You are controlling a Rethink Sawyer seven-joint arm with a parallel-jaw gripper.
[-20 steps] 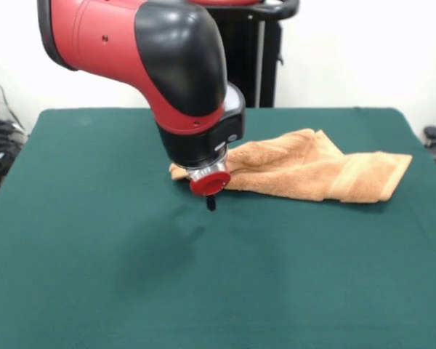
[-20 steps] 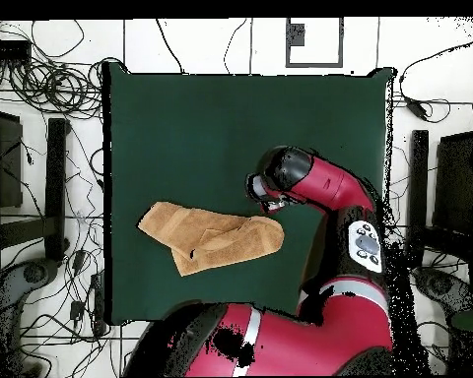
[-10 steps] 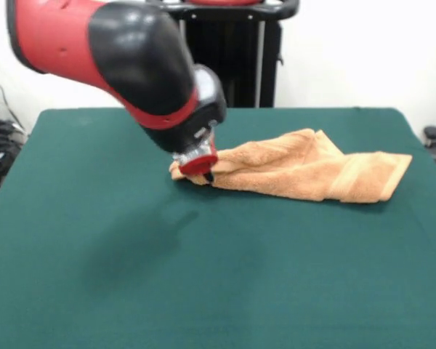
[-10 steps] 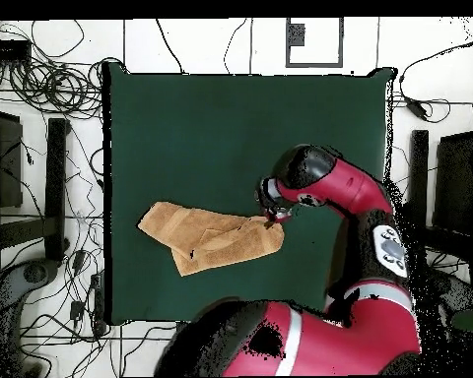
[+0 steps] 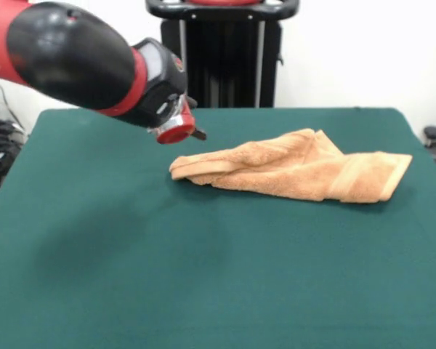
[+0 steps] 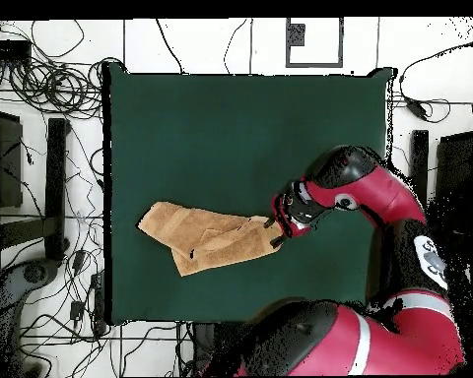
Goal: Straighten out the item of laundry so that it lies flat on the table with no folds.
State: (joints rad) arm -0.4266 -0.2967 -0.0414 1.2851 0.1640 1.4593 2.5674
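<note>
We find the towel (image 5: pixel 298 174) still bunched and folded on the table (image 5: pixel 203 291), its rolled end just below and beside the gripper (image 5: pixel 198 134). The approach to a grasp seems in hand; next the gripper must descend onto that end. Whether it is open we cannot tell. Since a second ago the arm has lifted and tilted away.

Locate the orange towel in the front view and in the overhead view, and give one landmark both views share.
Front view: the towel lies folded right of centre on the green table, toward the far side.
Overhead view: the towel lies left of centre, toward the table's bottom edge.
Shared landmark: the end effector, poised at the towel's narrow rolled end in both views.
</note>
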